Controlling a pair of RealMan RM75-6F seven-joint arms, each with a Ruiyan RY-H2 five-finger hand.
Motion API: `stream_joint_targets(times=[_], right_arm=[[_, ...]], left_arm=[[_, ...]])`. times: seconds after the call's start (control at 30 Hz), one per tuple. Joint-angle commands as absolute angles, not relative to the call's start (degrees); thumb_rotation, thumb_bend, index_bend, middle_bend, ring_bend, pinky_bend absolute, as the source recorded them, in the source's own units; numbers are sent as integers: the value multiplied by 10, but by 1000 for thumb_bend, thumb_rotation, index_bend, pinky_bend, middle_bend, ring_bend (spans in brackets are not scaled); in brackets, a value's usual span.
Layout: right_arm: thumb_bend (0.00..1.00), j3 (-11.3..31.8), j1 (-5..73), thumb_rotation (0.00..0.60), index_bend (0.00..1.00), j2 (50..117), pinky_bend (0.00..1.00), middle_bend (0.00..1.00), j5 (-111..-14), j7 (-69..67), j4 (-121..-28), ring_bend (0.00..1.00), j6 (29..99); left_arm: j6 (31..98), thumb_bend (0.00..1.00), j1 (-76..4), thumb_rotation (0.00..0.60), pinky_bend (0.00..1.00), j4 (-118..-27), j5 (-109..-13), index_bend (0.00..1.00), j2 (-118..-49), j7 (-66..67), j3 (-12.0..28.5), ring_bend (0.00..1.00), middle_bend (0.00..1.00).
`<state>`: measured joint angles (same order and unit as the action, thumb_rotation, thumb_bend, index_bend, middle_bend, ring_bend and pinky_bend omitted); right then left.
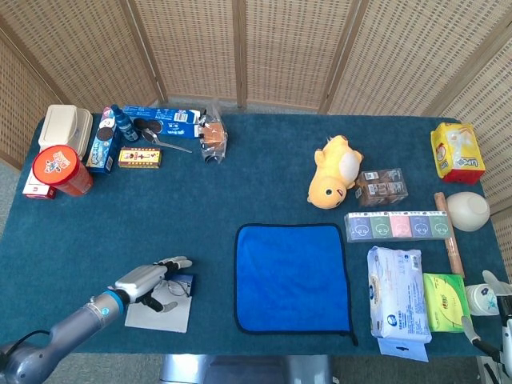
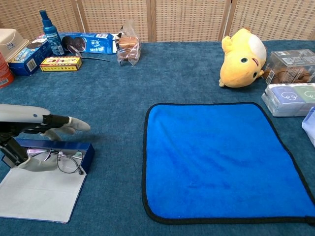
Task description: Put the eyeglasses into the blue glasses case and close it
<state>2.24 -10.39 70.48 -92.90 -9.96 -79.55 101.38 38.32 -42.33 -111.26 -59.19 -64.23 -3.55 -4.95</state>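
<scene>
The blue glasses case lies open near the table's front left, its white lid folded flat toward me. The eyeglasses lie inside the case, lenses against its right end. My left hand grips the case's far wall, fingers stretched over it and the dark thumb down inside. In the head view the left hand covers the case from the left. Much of my right hand shows at the lower right edge, near a white bottle.
A blue cloth lies flat right of the case. A yellow plush toy, snack boxes and tissue packs fill the right side. A red tub, biscuit boxes and a spray bottle stand at the back left.
</scene>
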Motion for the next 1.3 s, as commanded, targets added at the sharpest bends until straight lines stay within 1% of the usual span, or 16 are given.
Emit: stream_joint_targets(times=[0.03, 0.3, 0.47, 0.57, 0.9, 1.3], right_arm=[[294, 22, -103, 570, 118, 706, 175, 242, -928, -102, -793, 224, 1013], [294, 22, -101, 567, 118, 708, 175, 241, -925, -107, -787, 225, 1012], [294, 22, -101, 565, 118, 709, 175, 242, -924, -109, -786, 225, 1013], [294, 21, -102, 568, 118, 709, 175, 242, -924, -112, -784, 225, 1015], [294, 20, -109, 564, 118, 708, 175, 242, -918, -124, -776, 225, 1024], [293, 20, -109, 569, 114, 709, 175, 242, -919, -132, -769, 225, 1026]], left_arm=[[390, 324, -415, 535, 108, -1112, -590, 0, -635, -38, -53, 0, 12], [382, 324, -394, 538, 107, -1116, -603, 0, -620, -54, -63, 0, 12], [384, 324, -388, 536, 107, -1125, -618, 0, -617, -57, -58, 0, 12], [380, 324, -390, 530, 106, -1129, -624, 0, -619, -55, -54, 0, 13], [367, 324, -398, 536, 107, -1137, -624, 0, -637, -41, -49, 0, 13], [376, 324, -387, 537, 107, -1166, -630, 0, -626, -18, -70, 0, 12]])
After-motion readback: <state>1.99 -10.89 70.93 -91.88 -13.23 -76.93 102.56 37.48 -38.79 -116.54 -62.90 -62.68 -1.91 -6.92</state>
